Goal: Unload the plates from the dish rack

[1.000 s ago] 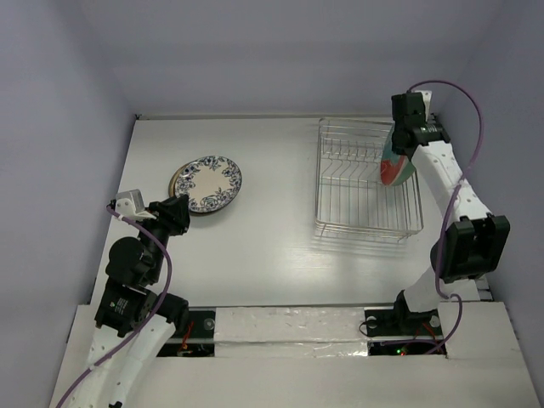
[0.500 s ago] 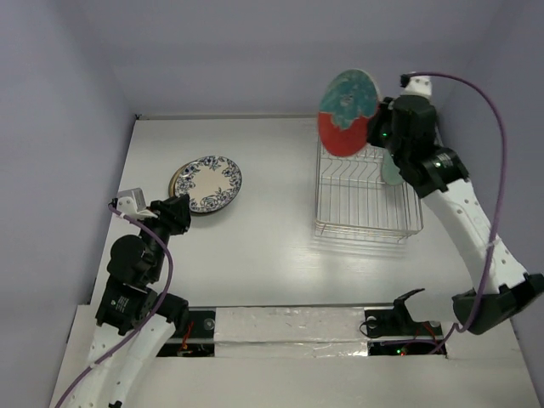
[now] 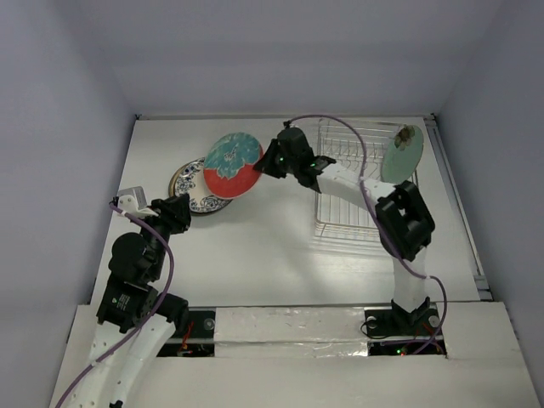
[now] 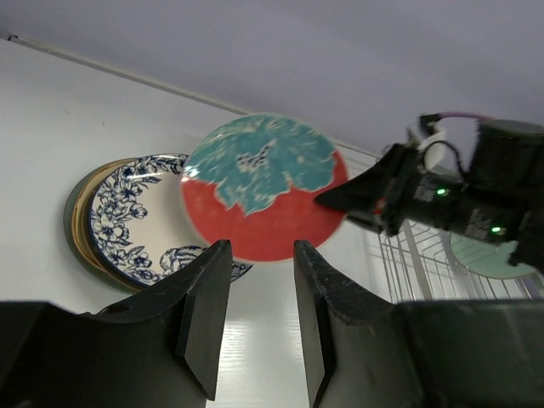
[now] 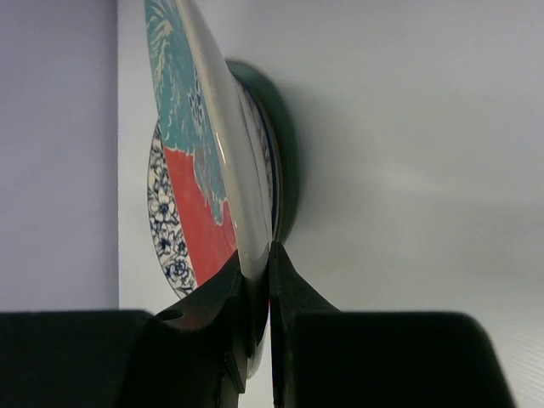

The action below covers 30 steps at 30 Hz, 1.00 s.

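The red and teal plate (image 3: 232, 164) is out of the rack and hangs tilted above the white table (image 3: 255, 246), to the left of the rack. In the top view it overlaps the right edge of the stack of plates (image 3: 189, 189). I cannot tell if it touches the stack. The right gripper (image 3: 270, 161) pinches its rim; in the right wrist view the two fingers (image 5: 223, 297) press on both sides of the thin glossy edge.

The stack lies flat on the table. Its top one is a blue flowered plate (image 4: 127, 217) on white glaze, with a tan rim and a dark green rim under it.

The dish rack (image 3: 361, 204) is made of shiny metal wire. One round pale green plate (image 3: 401, 154) stands on edge at its right side.

The left gripper (image 4: 255, 306) is near the stack, its fingers spread apart with nothing between them.
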Available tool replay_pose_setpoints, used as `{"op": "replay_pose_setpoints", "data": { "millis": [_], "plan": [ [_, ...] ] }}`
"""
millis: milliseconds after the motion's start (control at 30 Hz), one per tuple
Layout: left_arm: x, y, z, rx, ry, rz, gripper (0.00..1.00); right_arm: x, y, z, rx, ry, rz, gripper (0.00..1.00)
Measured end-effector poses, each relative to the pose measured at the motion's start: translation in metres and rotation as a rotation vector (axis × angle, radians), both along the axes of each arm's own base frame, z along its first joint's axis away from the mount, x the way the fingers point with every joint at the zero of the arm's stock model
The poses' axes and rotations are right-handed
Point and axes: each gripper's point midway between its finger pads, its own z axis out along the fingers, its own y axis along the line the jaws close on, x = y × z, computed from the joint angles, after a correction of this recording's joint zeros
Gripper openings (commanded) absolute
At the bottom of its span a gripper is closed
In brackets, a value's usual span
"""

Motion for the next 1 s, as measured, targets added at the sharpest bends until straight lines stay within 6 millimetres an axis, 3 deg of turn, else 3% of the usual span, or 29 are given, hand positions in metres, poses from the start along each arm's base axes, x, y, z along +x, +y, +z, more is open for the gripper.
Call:
{"op": "replay_pose_setpoints", "data": {
  "millis": [133,267,367,400,500,700,867,967,1000],
  "plan": [
    [0.0,0.0,0.0,0.0,0.0,0.0,0.32,-0.01,0.041,-0.04,0.019,0.092,0.05,0.0],
    [0.0,0.0,0.0,0.0,0.0,0.0,0.32,-0.018,0.069,-0.052,0.064,0.13,0.075,0.05],
    [0.0,0.0,0.0,0.0,-0.001,0.0,0.32,-0.02,0.083,-0.056,0.093,0.143,0.083,0.21],
    [0.0,0.0,0.0,0.0,0.0,0.0,0.32,-0.021,0.087,-0.058,0.102,0.149,0.084,0.32],
    [0.0,0.0,0.0,0.0,-0.001,0.0,0.32,-0.021,0.095,-0.054,0.142,0.146,0.093,0.46],
    [-0.001,0.0,0.001,-0.002,-0.005,0.0,0.32,-0.023,0.098,-0.051,0.109,0.107,0.13,0.78],
    [-0.003,0.001,0.003,-0.005,-0.014,0.0,0.32,-0.026,0.081,-0.049,-0.016,0.061,0.139,0.95],
    [-0.004,0.001,0.004,-0.007,-0.02,0.0,0.32,-0.029,0.058,-0.036,-0.127,0.011,0.115,0.95],
    [-0.004,0.001,0.005,-0.008,-0.022,0.0,0.32,-0.03,0.049,-0.029,-0.153,-0.007,0.096,0.89]
  ]
}}
